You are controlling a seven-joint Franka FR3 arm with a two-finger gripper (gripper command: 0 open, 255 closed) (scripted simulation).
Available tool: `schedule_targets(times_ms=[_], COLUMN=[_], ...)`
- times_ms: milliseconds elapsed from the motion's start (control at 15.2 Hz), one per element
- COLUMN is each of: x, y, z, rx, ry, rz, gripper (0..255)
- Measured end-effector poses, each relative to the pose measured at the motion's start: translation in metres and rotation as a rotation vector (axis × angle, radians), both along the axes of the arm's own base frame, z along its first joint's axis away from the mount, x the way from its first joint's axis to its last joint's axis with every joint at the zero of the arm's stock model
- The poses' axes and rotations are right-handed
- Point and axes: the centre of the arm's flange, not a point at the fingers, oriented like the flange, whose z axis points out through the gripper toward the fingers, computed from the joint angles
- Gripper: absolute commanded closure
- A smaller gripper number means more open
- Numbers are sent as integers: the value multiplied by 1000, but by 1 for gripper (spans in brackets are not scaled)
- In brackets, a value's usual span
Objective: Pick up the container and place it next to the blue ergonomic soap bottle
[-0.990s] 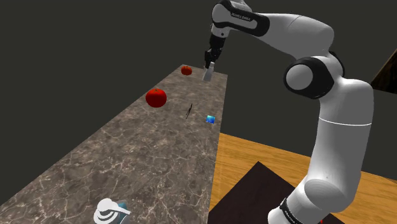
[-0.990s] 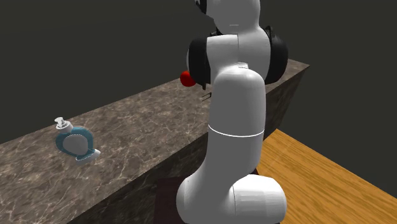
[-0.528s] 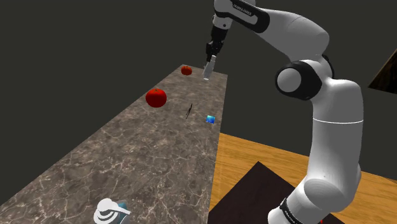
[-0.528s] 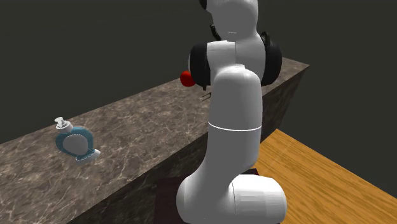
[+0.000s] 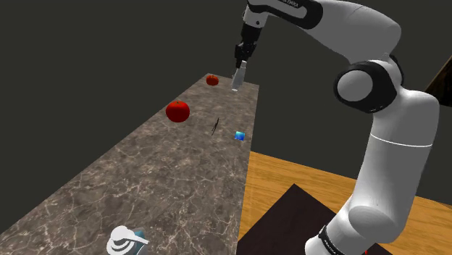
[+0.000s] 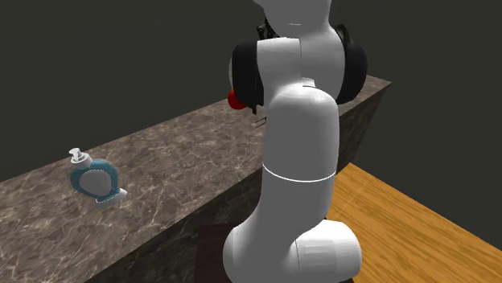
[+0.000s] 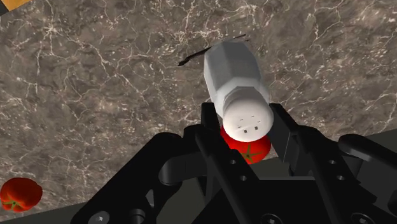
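Over the far end of the marble counter (image 5: 145, 181) reaches the white arm (image 5: 391, 145), blue soap bottle (image 6: 95, 178) well apart at the opposite end, gripper (image 5: 240, 61) clamped on the white container (image 7: 235, 83), airborne above a tomato (image 5: 211, 80).

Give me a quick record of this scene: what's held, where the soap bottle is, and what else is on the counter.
end effector: shut on the shaker
shaker: white, tilted, in the air over the counter's far end
soap bottle: blue, at the counter's opposite end
counter: dark, marbled
also on counter: near tomato; far tomato; blue cube
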Motion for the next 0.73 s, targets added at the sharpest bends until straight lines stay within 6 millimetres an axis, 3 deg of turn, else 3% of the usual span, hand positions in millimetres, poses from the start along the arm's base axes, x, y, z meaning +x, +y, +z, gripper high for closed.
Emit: schedule_targets(times_ms=[726], x=[-96], y=[112], z=[-2], rx=[0], ry=[0], rz=[2], gripper=[255])
